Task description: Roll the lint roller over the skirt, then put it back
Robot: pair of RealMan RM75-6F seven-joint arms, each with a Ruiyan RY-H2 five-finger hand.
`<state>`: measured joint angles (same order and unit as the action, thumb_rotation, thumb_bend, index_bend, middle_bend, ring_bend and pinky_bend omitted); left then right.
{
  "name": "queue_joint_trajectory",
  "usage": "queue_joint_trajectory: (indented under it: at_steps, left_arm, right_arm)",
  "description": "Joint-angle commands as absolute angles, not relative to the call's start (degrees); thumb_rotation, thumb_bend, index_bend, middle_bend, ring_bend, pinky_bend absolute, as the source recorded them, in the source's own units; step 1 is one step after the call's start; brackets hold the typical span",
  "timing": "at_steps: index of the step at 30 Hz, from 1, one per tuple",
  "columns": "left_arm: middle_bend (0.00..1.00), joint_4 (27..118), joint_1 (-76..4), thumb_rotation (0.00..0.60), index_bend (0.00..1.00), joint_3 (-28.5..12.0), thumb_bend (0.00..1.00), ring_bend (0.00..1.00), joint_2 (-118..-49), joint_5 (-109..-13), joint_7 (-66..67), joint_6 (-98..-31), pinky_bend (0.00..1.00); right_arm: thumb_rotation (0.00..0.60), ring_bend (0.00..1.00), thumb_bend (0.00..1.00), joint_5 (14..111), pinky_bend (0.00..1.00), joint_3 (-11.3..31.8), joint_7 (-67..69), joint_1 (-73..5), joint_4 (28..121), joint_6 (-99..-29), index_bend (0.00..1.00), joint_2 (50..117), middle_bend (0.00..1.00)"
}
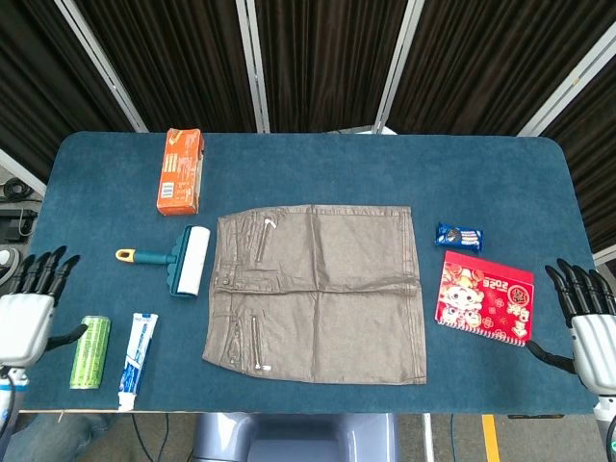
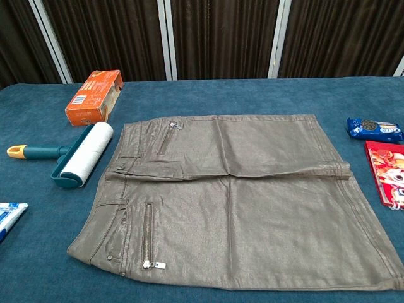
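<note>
Left hand [image 1: 27, 314] empty; lint roller [image 1: 187, 261] beside grey skirt [image 1: 318, 292]

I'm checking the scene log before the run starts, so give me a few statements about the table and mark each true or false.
1. The lint roller lies on the table beside the skirt, not on it. True.
2. The left hand grips the lint roller's handle. False: it holds nothing, fingers apart, at the table's left edge.
3. The orange box lies farther from the robot than the lint roller. True.
4. The red notebook lies on the skirt. False: it lies on the table, on the side of the right hand.
5. The green can stands upright. False: it lies on its side beside the toothpaste tube.
</note>
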<state>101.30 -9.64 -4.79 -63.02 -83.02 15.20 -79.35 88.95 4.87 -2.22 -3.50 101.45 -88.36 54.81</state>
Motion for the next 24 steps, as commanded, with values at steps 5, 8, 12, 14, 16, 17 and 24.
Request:
queue_joint_trajectory:
  at_steps: [5,8,12,14,16,17,24]
  left_arm:
    - [0.06,85.67,-21.67,0.6,0.22,-9.58,0.38,0.03,-74.63,-73.61,15.87,-62.29,0.08]
    - [0.1,78.92,-24.76,0.6,0.24,-11.08,0.47,0.07,-79.58,-71.35,14.71,-59.05,0.11]
    - [0.1,72.58,-27.33,0.6,0.25,-11.44,0.48,0.08,-83.77,-69.52,15.15,-55.81,0.14]
    - [0.1,69.74,-28.42,0.6,0.26,-11.46,0.49,0.08,-85.74,-68.92,15.34,-54.58,0.15]
    - [0.1,67.02,-29.34,0.6,0.26,-11.36,0.48,0.08,-87.73,-68.46,15.14,-53.55,0.16]
    - [0.1,65.99,-29.66,0.6,0.26,-11.32,0.48,0.08,-88.44,-68.33,15.08,-53.24,0.16]
    - [0.11,58.58,-31.56,0.6,0.27,-11.38,0.5,0.1,-93.56,-67.15,12.84,-51.03,0.19]
  right_arm:
    - [0.6,0.0,0.0,85.74,0.0,5.92,-3.83,-4.74,100.9,-85.89,0.0,55.58,0.0]
    - [0.6,0.0,0.0,84.29,0.0,6.26,-4.63,-4.91,101.02,-85.31,0.0,55.68,0.0]
    - [0.6,0.0,0.0,83.36,0.0,6.3,-5.36,-5.03,101.21,-84.68,0.0,55.64,0.0]
    - [0.6,0.0,0.0,82.95,0.0,6.3,-5.85,-5.13,101.3,-84.33,0.0,55.68,0.0]
    - [0.6,0.0,0.0,82.57,0.0,6.3,-6.39,-5.27,101.43,-83.98,0.0,55.76,0.0]
    - [0.6,0.0,0.0,82.44,0.0,6.3,-6.6,-5.33,101.45,-83.85,0.0,55.81,0.0]
    - [0.6,0.0,0.0,80.84,0.0,6.37,-7.37,-5.71,101.04,-82.6,0.0,56.09,0.0]
